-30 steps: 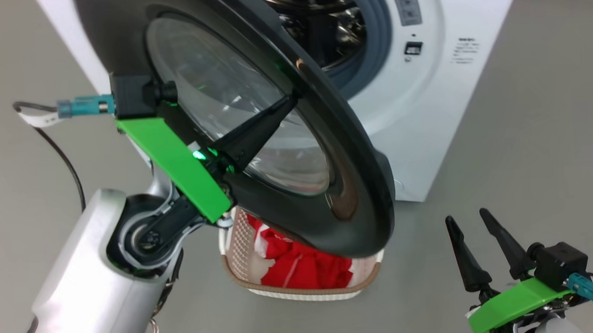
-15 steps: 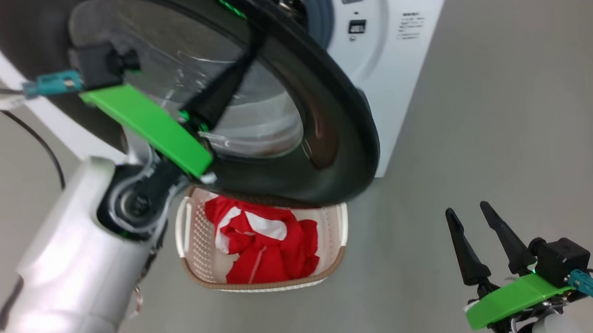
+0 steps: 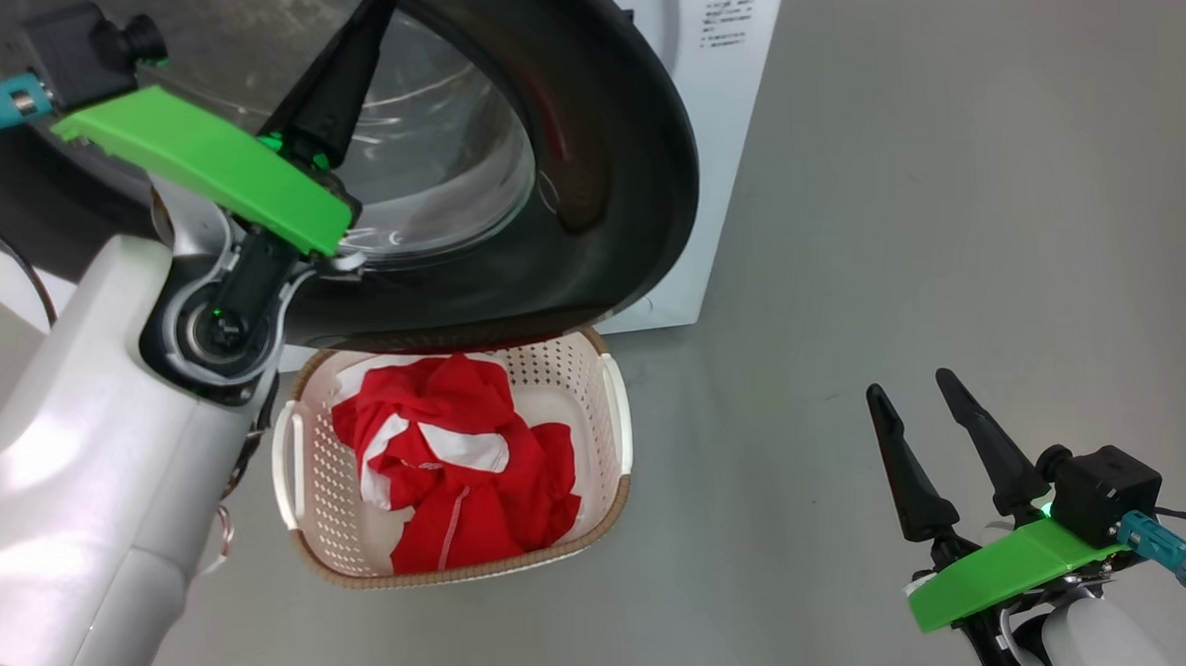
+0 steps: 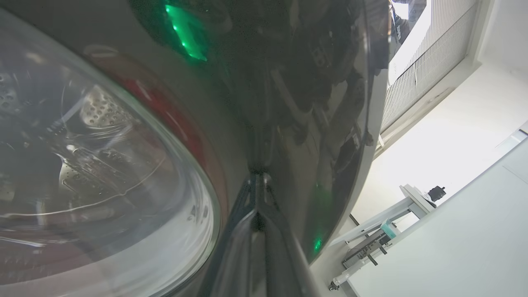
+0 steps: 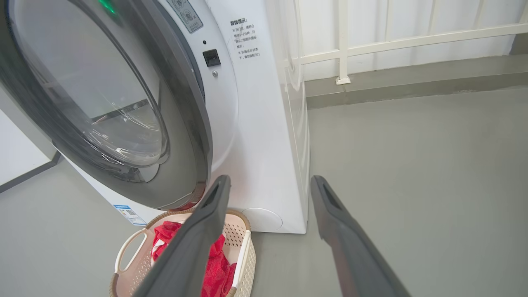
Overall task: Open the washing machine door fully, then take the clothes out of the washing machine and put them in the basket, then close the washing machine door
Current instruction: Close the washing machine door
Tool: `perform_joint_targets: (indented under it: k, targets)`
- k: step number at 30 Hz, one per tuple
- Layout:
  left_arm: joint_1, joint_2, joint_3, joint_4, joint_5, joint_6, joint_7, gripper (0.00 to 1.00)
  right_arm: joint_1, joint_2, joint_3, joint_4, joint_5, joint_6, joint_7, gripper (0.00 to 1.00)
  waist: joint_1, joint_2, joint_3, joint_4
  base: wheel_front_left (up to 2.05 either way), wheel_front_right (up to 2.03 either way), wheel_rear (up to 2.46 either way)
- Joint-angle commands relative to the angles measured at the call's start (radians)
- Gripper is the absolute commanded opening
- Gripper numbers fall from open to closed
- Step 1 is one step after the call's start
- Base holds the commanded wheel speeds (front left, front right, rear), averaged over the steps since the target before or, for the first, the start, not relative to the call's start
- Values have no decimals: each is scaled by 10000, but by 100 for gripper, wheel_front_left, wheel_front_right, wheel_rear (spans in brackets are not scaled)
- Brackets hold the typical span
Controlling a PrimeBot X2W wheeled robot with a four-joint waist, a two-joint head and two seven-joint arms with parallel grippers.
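Pressing left gripper [image 4: 256,181], fingers pinched together, against the door [image 3: 626,171], ajar above the basket [image 3: 463,574] of clothes [image 3: 459,479]. Right gripper [image 3: 909,384] spread, idle. Looks stiff, heavy-ish and slick, so probably best pushing on the rim, not the glass.

Glossy black door rim [image 3: 635,141], clear glass; perforated plastic basket [image 3: 595,373].
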Motion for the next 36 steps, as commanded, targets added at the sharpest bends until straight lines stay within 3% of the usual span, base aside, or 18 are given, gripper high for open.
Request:
perform_joint_targets:
  k: [1, 15, 24, 27, 31, 33, 36]
  targets:
    - [-453, 426, 251, -145, -57, -67, -119, 0, -211, -21, 211, -244, -144, 50, -63, 100, 0, 0, 46, -81, 0, 0, 0]
    - [-343, 705, -514, -12, -743, -67, -739, 0, -190, -74, 164, -195, -171, 50, -63, 100, 0, 0, -110, 259, 0, 0, 0]
    - [823, 1090, -1269, -371, -610, -67, -1667, 2, 9, -219, 131, -126, -128, 50, -63, 100, 0, 0, -494, 764, 0, 0, 0]
    - [1324, 1185, -1508, -433, -603, -67, -2046, 31, 120, -290, 115, -121, -116, 50, -63, 100, 0, 0, -636, 942, 0, 0, 0]
    - [2032, 1415, -1732, -438, -563, -67, -2432, 49, 316, -394, 88, -111, -89, 50, -63, 100, 0, 0, -849, 1132, 0, 0, 0]
    - [2192, 1492, -1779, -396, -491, -67, -2518, 52, 365, -420, 82, -107, -80, 50, -63, 100, 0, 0, -901, 1175, 0, 0, 0]
    - [2674, 1663, -1744, -289, -315, -67, -2714, 88, 490, -491, 80, -91, -52, 50, -63, 100, 0, 0, -1041, 1278, 0, 0, 0]
